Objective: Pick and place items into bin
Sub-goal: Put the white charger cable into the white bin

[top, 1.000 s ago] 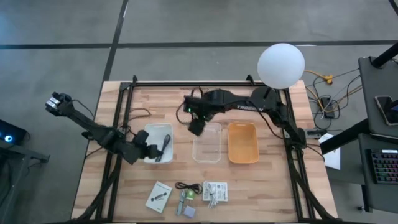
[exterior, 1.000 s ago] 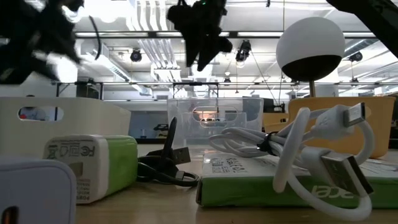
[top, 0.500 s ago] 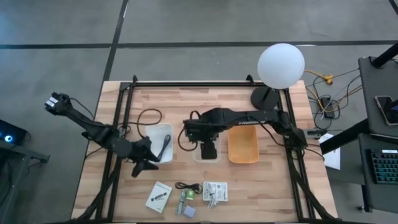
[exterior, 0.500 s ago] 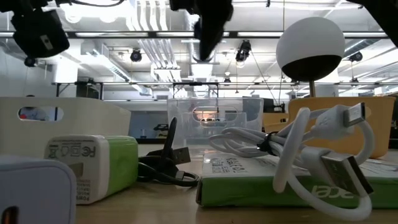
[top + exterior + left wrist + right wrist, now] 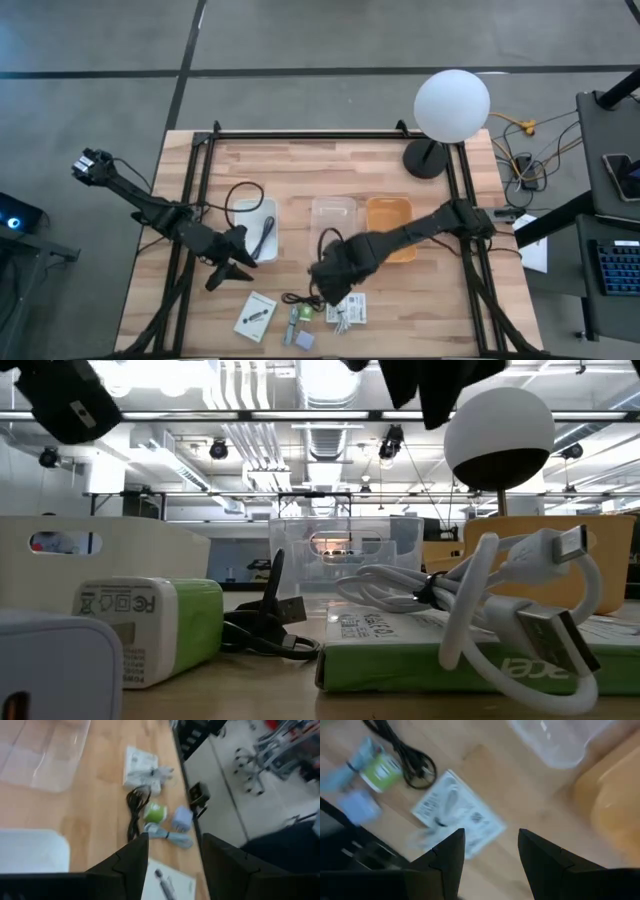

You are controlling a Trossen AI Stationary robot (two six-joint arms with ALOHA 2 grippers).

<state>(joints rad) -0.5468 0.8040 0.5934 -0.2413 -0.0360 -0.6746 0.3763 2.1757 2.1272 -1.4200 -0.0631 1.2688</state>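
The items lie in a cluster near the table's front edge: a white card [image 5: 256, 315], a coiled black cable [image 5: 300, 299], a green piece [image 5: 304, 313], a grey-blue cube [image 5: 304, 340] and a white packet [image 5: 347, 307] with a pale cable on it. My right gripper [image 5: 330, 285] hangs open above the black cable and the packet [image 5: 457, 820], fingers pointing down, holding nothing. My left gripper [image 5: 228, 272] is open in the air just in front of the white bin [image 5: 250, 208], which holds a black object [image 5: 266, 238].
A clear bin [image 5: 333, 215] and an orange bin [image 5: 390, 212] stand side by side right of the white bin. A lamp with a white globe [image 5: 452, 103] stands at the far right. Black frame rails [image 5: 195, 200] run along the table's sides.
My right gripper has swept from the far side of the clear bin, across it, toward the table's near edge and now hangs over the items; it has turned on the way. My left gripper has rolled about its own axis and drawn back from the white bin toward the near edge.
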